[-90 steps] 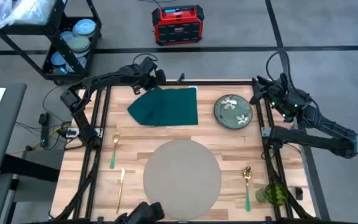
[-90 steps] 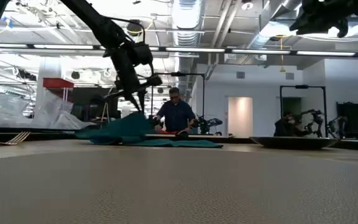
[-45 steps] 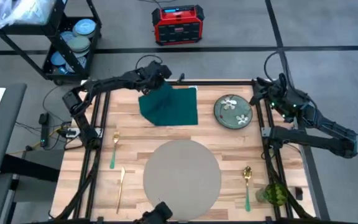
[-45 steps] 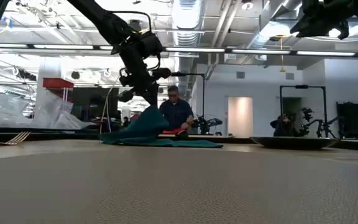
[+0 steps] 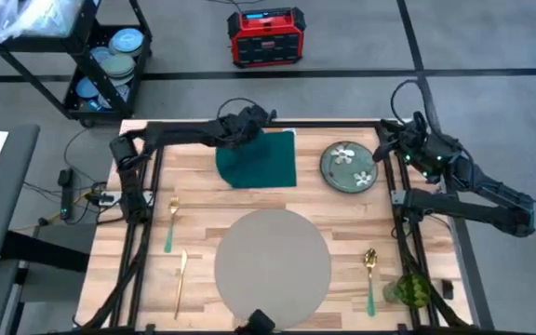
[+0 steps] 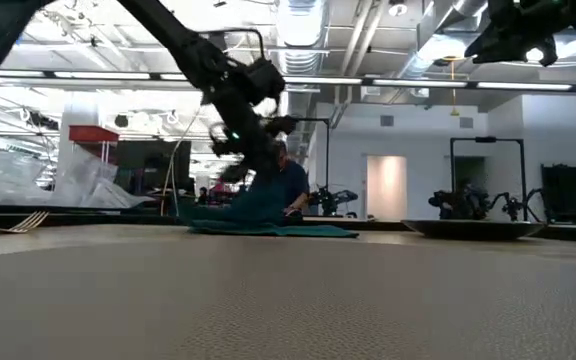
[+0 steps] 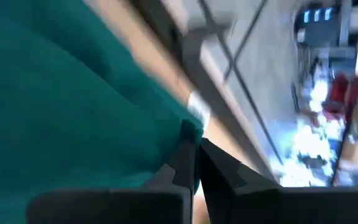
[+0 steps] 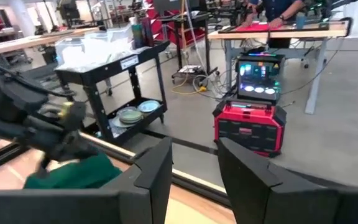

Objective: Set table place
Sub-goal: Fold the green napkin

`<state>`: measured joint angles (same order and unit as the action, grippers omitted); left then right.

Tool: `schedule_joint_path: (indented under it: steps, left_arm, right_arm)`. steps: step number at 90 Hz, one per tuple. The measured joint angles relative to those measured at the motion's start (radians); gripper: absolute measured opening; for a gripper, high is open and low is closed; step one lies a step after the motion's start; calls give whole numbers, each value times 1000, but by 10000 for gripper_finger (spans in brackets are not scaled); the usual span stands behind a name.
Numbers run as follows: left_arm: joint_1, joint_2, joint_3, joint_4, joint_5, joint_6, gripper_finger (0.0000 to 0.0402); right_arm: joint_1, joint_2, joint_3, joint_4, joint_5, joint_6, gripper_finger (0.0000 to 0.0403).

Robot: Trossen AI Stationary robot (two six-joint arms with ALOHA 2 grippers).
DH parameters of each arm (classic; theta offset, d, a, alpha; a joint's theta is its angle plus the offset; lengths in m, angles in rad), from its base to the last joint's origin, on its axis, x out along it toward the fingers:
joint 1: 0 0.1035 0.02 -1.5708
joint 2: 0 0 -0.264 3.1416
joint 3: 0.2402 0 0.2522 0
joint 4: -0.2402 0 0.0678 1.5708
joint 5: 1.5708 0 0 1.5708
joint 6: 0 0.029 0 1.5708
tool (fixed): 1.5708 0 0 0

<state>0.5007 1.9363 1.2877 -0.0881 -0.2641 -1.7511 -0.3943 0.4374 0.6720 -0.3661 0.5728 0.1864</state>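
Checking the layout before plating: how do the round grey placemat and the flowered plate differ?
The placemat is plain grey; the plate is grey-green with pale flowers. The placemat is clearly wider than the plate. The placemat sits mid-table toward the near edge; the plate sits at the far right beside the green napkin. Both are round and lie flat on the table.

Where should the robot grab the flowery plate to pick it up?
Best guess: by its rim. The plate lies flat on the table, so only the edge gives fingers something to pinch. Come from above on the side nearest the right gripper, which hangs open above the table's edge there. The napkin lies on its other side.
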Motion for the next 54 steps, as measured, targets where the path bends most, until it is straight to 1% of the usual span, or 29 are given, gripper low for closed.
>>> schedule_joint_path:
  steps: [5, 10, 21, 30, 41, 48, 54]
  left_arm:
    - [-1, 41, 5, 43, 43, -19, 0]
    - [-5, 65, 30, 44, 76, -20, 0]
    - [-16, 77, 109, 16, 79, 12, 0]
    - [-19, 78, 159, -18, 64, 47, 0]
    - [-14, 79, 207, -49, 14, 116, 0]
    - [-12, 78, 227, -113, 10, 175, 0]
    - [-13, 78, 233, -183, 6, 201, 0]
  right_arm:
    - [0, 0, 0, 1, 0, 0, 118]
    - [0, 0, 0, 1, -1, 0, 118]
    - [0, 0, 0, 3, -3, 6, 118]
    - [0, 0, 0, 0, -4, 27, 118]
    - [0, 0, 0, -1, -54, 26, 118]
    - [0, 0, 0, -3, -61, 25, 118]
    - [0, 0, 0, -12, -88, 25, 118]
